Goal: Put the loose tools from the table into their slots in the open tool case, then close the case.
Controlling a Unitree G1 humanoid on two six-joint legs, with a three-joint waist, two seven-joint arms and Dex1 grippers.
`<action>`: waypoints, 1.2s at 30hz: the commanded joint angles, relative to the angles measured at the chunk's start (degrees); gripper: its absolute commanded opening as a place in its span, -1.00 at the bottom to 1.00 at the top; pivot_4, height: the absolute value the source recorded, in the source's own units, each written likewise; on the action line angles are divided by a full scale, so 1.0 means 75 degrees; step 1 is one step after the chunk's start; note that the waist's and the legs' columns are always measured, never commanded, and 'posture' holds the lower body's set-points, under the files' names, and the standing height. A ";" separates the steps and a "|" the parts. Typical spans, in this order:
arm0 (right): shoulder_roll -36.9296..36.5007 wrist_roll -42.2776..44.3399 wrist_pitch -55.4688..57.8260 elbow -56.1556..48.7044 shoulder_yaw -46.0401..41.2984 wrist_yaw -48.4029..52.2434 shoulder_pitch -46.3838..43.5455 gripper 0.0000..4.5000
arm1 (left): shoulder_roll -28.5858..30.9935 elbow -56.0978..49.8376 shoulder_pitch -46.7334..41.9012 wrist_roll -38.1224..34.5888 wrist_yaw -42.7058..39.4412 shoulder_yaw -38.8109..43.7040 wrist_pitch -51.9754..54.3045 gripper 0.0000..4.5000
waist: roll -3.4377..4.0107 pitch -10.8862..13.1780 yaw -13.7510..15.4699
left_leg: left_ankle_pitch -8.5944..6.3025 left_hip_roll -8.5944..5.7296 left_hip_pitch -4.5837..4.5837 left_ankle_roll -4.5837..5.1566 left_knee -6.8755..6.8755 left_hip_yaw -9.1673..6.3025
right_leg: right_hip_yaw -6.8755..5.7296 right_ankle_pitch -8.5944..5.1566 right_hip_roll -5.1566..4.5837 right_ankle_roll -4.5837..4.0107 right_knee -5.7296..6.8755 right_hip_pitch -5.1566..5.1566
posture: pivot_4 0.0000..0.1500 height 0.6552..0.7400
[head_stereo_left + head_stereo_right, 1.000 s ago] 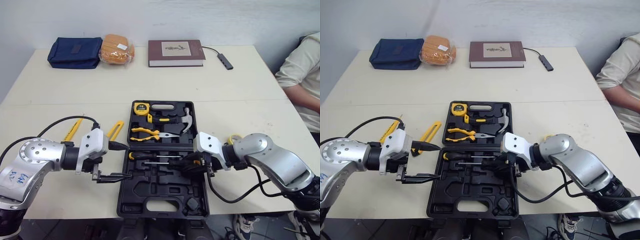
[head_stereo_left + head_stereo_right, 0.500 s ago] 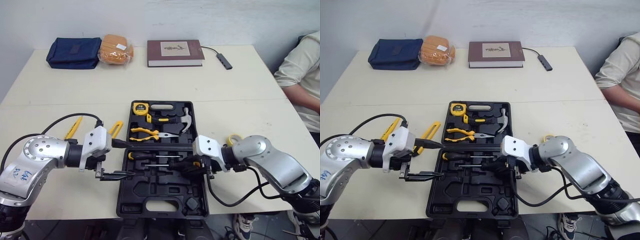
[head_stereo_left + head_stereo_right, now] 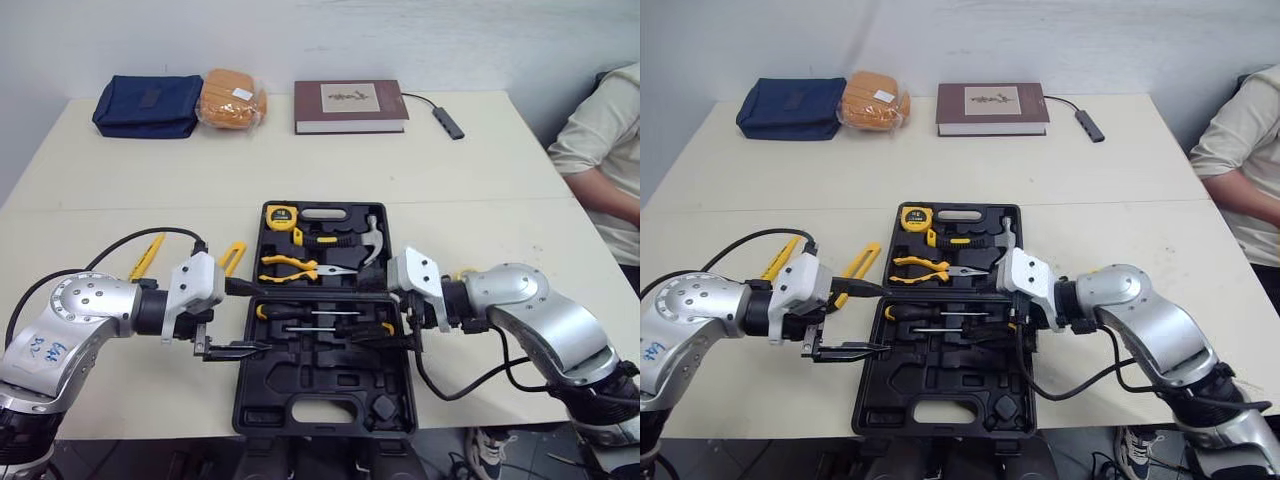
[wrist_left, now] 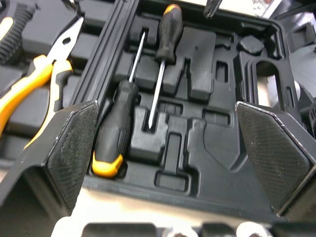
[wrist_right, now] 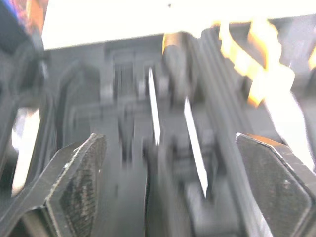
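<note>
The black tool case (image 3: 325, 405) lies open in the middle of the table. Its far half holds a tape measure (image 3: 283, 215), a hammer (image 3: 372, 238) and yellow pliers (image 3: 298, 267). Two screwdrivers (image 4: 114, 143) (image 4: 169, 34) lie in slots of the near half. My left gripper (image 3: 240, 318) stands open at the case's left edge, nothing between its fingers (image 4: 74, 148). My right gripper (image 3: 385, 322) is open over the right end of the screwdrivers, its fingers (image 5: 79, 182) wide apart. A yellow tool (image 3: 232, 258) and a thin yellow-handled tool (image 3: 146, 256) lie loose left of the case.
A blue pouch (image 3: 148, 104), an orange packet (image 3: 232, 97), a brown book (image 3: 350, 105) and a black adapter on a cable (image 3: 450, 122) sit along the far edge. A person's sleeve (image 3: 605, 150) is at the right. Something yellow (image 3: 465, 275) lies behind my right wrist.
My right gripper has opened, let go of the screwdriver in the case and risen a little. The left gripper has hardly moved.
</note>
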 commanded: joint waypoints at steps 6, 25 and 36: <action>0.0721 -0.0224 -0.1637 0.1096 0.0115 0.0386 0.0565 -0.51 | -0.0064 -0.0164 -0.0322 -0.0155 0.0083 -0.0131 0.0078 1.00 | 0.0000 0.0000 0.0006 | -0.0001 -0.0002 -0.0003 0.0004 0.0013 0.0001 | 0.0000 0.0003 0.0000 0.0005 0.0004 0.0006 | 1.00 1.00; -0.0444 -0.2365 -0.0117 0.0992 0.1996 0.0058 0.0531 -0.99 | -0.0197 -0.0054 -0.0437 -0.0079 0.0209 -0.0285 0.0083 1.00 | -0.0043 -0.0031 0.0128 | -0.0013 0.0000 0.0019 0.0000 0.0027 -0.0009 | 0.0000 0.0001 -0.0003 0.0002 -0.0013 0.0029 | 1.00 1.00; 0.0029 -0.0721 -0.0289 -0.0297 -0.0526 -0.0599 0.1102 -0.99 | -0.0419 -0.0020 0.0484 -0.0591 0.0837 0.0697 0.0567 1.00 | -0.0047 -0.0038 0.0108 | -0.0026 0.0003 0.0007 -0.0001 0.0033 -0.0010 | 0.0001 0.0000 -0.0004 0.0000 -0.0012 0.0021 | 1.00 1.00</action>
